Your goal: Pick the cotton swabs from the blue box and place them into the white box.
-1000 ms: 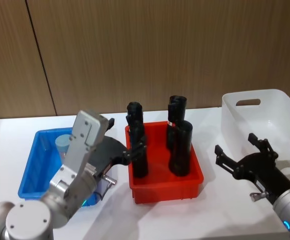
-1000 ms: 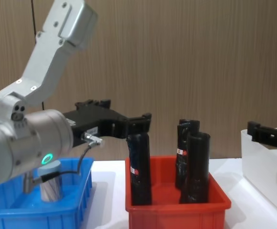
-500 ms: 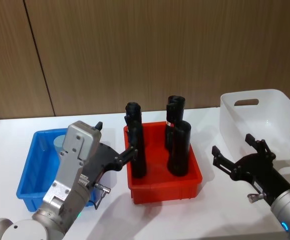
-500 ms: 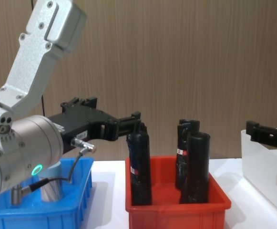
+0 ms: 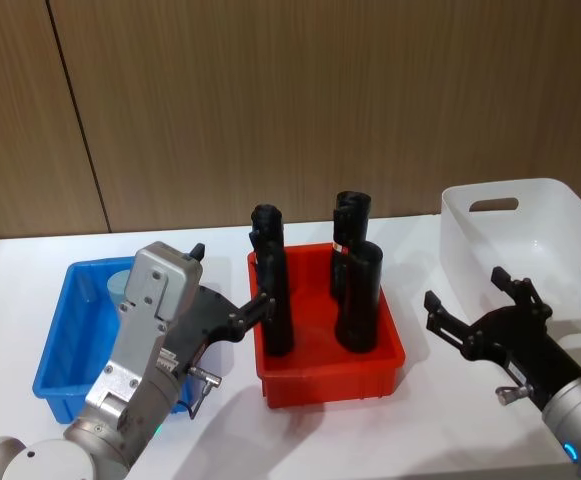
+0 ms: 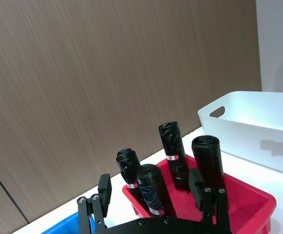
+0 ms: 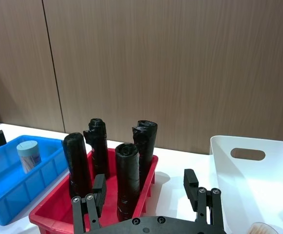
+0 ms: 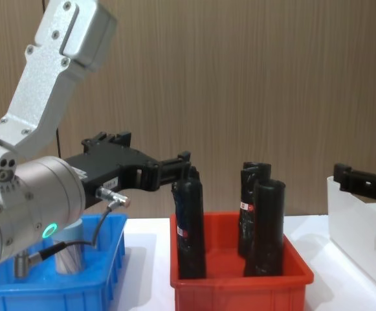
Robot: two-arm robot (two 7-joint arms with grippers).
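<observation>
Left gripper (image 5: 230,277) and right gripper (image 5: 467,288), both spread wide and empty above the white table (image 5: 420,425).
The left gripper hangs between the shallow bright blue plastic bin (image 5: 55,340) and the red plastic bin (image 5: 330,377), one finger close beside a tall black tube (image 5: 275,300). The right gripper is just in front of the white translucent plastic bin (image 5: 570,225). A small clear jar of cotton swabs (image 5: 125,285) stands upright at the blue bin's far end, with wood panelling (image 5: 320,100) behind.

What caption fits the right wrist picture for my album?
Open right gripper faces one cotton swab jar in the blue box, black tubes in a red bin, and the white box.
</observation>
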